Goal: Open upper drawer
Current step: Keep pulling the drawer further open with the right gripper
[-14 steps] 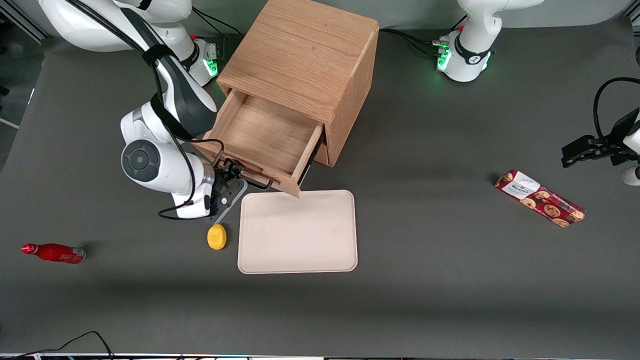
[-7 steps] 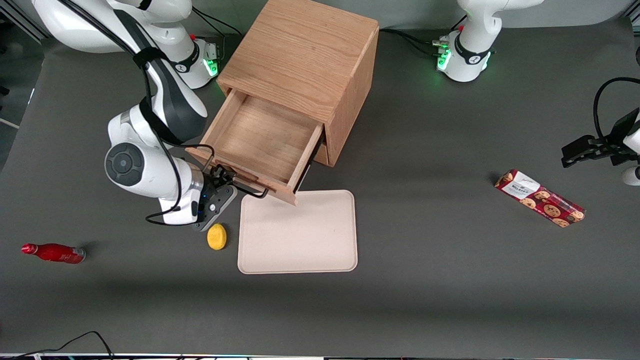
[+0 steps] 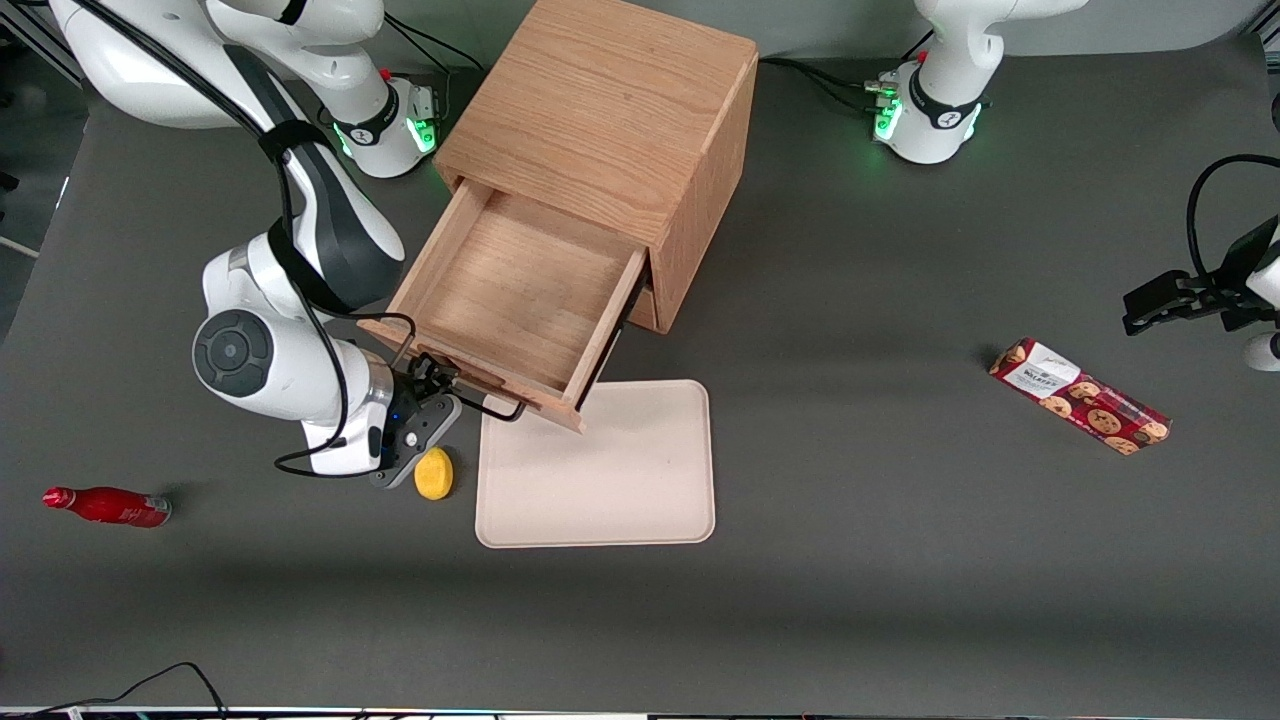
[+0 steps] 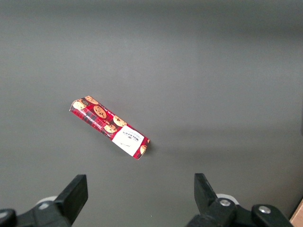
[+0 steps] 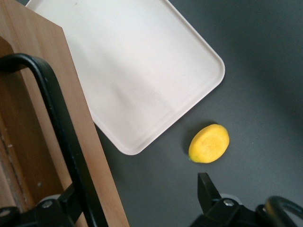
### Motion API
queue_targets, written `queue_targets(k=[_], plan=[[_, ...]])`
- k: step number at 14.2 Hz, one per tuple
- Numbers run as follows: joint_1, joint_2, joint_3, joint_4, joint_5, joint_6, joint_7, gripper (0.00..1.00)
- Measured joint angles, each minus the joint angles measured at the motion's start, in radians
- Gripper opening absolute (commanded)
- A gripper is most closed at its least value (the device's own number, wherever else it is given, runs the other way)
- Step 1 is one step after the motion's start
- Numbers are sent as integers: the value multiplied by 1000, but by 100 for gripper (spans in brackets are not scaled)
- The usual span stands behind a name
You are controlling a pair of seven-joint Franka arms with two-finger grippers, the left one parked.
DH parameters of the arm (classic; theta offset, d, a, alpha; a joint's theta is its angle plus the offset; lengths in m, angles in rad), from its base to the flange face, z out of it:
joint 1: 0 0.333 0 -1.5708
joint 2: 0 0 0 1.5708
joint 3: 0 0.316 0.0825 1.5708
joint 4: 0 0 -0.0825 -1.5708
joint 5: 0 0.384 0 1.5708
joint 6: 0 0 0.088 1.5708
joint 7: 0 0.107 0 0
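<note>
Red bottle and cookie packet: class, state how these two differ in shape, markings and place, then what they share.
The red bottle is rounded with a narrow neck; the cookie packet is a long box. The bottle looks plain; the packet shows cookies. The bottle lies toward the working arm's end, the packet toward the parked arm's. Both are red, lying down. The end effector is at the upper drawer's handle.

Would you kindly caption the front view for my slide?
End effector at the handle of the pulled-out upper drawer, near a cream tray with a yellow fruit beside it.
</note>
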Motion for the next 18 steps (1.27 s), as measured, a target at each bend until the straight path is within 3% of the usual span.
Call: queue_targets(k=[3,18], plan=[[2,35,0,51,-26,0,-3,100],[4,75,-12,118,-25,-21,-233,100]])
